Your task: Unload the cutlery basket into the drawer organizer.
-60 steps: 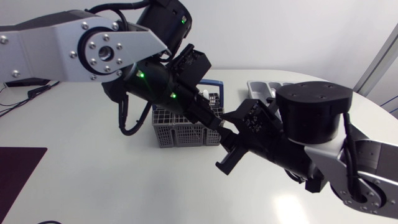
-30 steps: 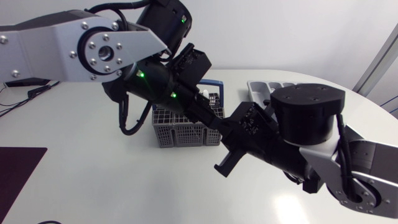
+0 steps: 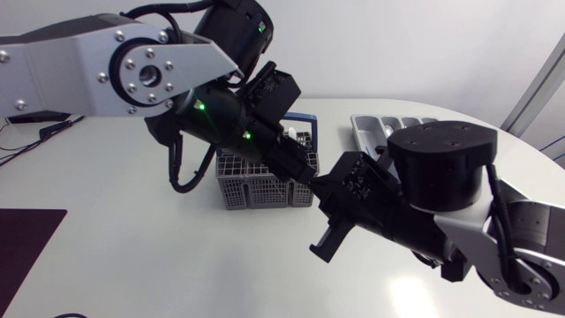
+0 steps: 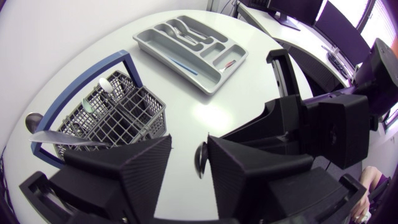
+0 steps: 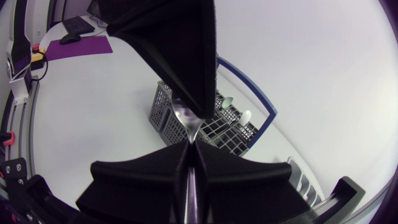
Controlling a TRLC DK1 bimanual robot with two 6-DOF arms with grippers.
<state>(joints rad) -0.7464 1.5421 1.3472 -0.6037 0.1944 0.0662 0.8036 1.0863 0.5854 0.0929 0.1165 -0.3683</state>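
Note:
Above the table beside the cutlery basket (image 3: 256,184), my two grippers meet tip to tip. My right gripper (image 3: 325,191) is shut on a thin piece of cutlery (image 5: 186,117), whose silver end points toward the basket (image 5: 214,118). In the right wrist view its stem runs down between the closed fingers of that gripper (image 5: 189,149). My left gripper (image 3: 305,173) is open. In the left wrist view its fingers (image 4: 189,152) stand apart, with the piece's dark end (image 4: 200,160) in the gap. The grey drawer organizer (image 3: 388,125) lies behind my right arm.
The grey mesh basket (image 4: 118,115) has a blue handle and holds several pieces, among them a white-tipped utensil (image 4: 106,84), a spoon (image 4: 34,121) and a knife (image 4: 62,140). Some cutlery lies in the organizer (image 4: 189,43). A dark mat (image 3: 22,243) is at the front left.
My right gripper has shut on the piece of cutlery and my left gripper's fingers have opened off it. The right arm has shifted slightly toward the front.

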